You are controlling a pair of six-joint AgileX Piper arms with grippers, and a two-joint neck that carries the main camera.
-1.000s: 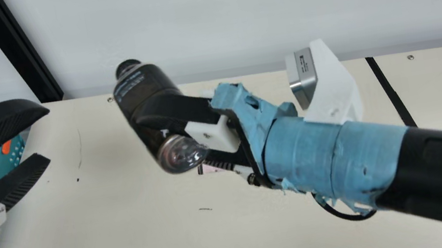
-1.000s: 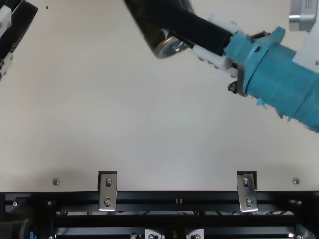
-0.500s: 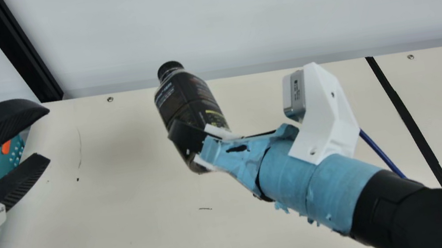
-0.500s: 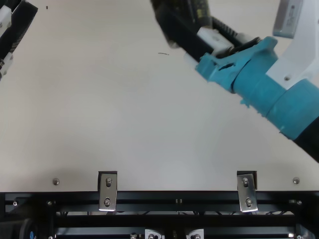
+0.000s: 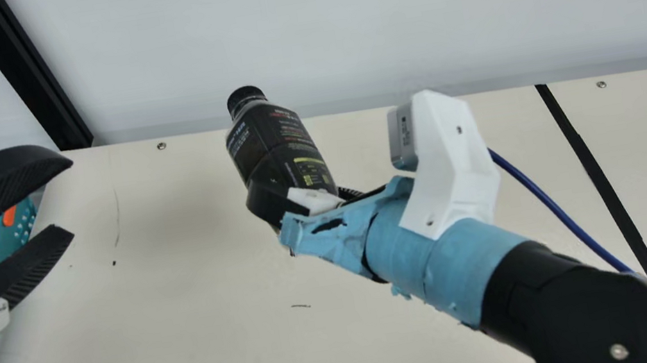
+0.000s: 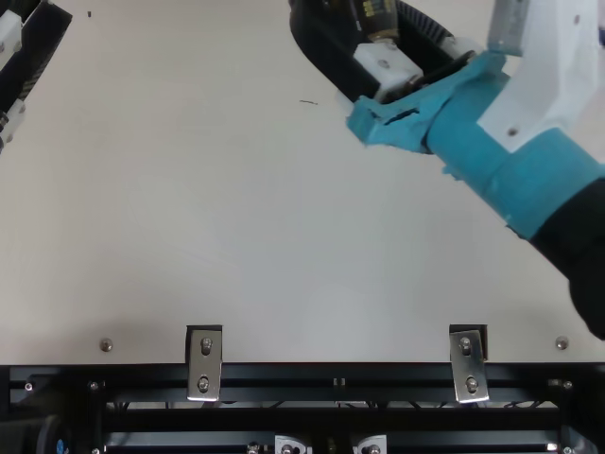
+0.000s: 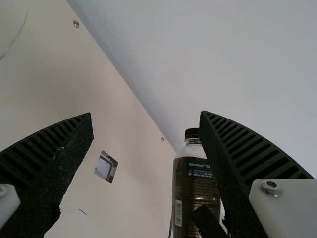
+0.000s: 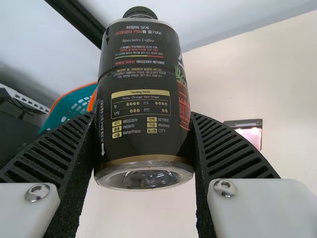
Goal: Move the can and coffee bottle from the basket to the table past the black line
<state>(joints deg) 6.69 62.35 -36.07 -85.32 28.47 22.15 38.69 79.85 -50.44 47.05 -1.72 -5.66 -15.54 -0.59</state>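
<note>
My right gripper [image 5: 307, 200] is shut on the dark coffee bottle [image 5: 275, 143], held tilted above the middle of the table, cap up and leaning left. In the right wrist view the bottle [image 8: 143, 94] sits between both pads of the right gripper [image 8: 143, 148]. My left gripper [image 5: 67, 199] stands open at the far left with nothing in it, beside the teal and orange basket [image 5: 14, 234]. From the left wrist view, the open left gripper [image 7: 146, 116] shows the bottle [image 7: 188, 193] farther off. The black line [image 5: 603, 182] runs down the table's right part.
Behind the table [image 5: 195, 357] rises a pale wall [image 5: 337, 23], with a black post [image 5: 27, 72] at the back left. A small flat card [image 8: 247, 133] lies on the table beneath the right arm. A blue cable [image 5: 551, 207] hangs by that arm.
The right arm has swung the bottle rightward and turned it, bringing it more upright; over the last half second it shifted only slightly. The left gripper has kept still.
</note>
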